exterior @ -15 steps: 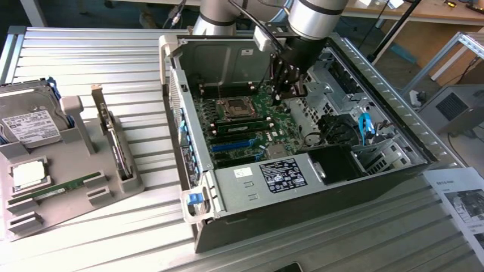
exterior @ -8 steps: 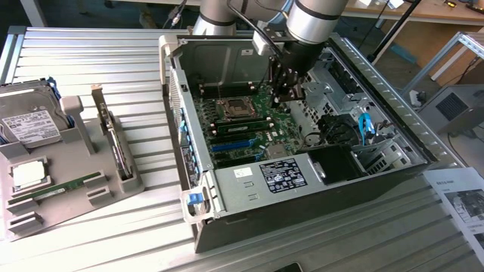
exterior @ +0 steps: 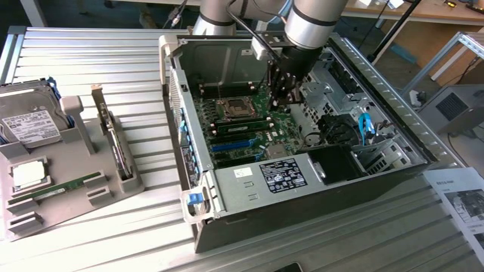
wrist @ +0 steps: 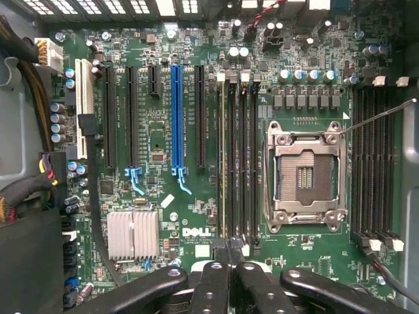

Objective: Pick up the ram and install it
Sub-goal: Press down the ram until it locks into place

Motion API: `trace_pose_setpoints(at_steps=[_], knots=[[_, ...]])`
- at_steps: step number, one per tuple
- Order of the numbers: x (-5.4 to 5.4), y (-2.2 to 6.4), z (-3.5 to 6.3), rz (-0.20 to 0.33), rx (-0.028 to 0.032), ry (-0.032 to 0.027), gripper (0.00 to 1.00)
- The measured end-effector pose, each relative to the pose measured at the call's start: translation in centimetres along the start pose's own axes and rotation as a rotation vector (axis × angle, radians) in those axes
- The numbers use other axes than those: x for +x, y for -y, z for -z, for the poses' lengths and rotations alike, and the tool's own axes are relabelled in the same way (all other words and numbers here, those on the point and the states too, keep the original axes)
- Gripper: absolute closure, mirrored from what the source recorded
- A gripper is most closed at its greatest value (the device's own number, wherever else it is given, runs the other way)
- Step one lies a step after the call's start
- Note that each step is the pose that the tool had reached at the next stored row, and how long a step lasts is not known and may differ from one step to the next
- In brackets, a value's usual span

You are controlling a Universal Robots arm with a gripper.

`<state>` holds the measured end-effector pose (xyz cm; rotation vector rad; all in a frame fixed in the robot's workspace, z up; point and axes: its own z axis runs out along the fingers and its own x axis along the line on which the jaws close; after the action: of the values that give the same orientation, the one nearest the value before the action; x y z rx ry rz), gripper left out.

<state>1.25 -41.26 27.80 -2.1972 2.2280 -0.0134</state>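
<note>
My gripper (exterior: 281, 103) hangs inside the open computer case, low over the motherboard (exterior: 226, 139), beside the CPU socket (exterior: 234, 105). In the wrist view its black fingers (wrist: 216, 275) are pressed together, shut, with nothing visible between them. The fingertips sit just over one end of the row of memory slots (wrist: 243, 157). One ram (wrist: 223, 157), a thin green stick, stands edge-up in the slot of that row farthest from the socket (wrist: 305, 173). A second ram (exterior: 56, 190) stands edge-up in holders in the grey tray at the exterior view's left.
The grey tray (exterior: 113, 195) also holds a hard drive (exterior: 26, 122), a square silvery CPU chip (exterior: 29, 173) and an upright expansion card (exterior: 113, 141). The case walls (exterior: 175, 113), drive cage (exterior: 340, 85) and black cables (exterior: 336, 130) stand close around the gripper. A paper sheet (exterior: 461, 198) lies at the right.
</note>
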Motion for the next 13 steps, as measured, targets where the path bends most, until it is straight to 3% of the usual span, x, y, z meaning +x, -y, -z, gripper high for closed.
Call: trace_pose_setpoints(at_steps=[13], knots=[[0.0, -0.02, -1.23, 0.0, 0.0, 0.0, 0.89]])
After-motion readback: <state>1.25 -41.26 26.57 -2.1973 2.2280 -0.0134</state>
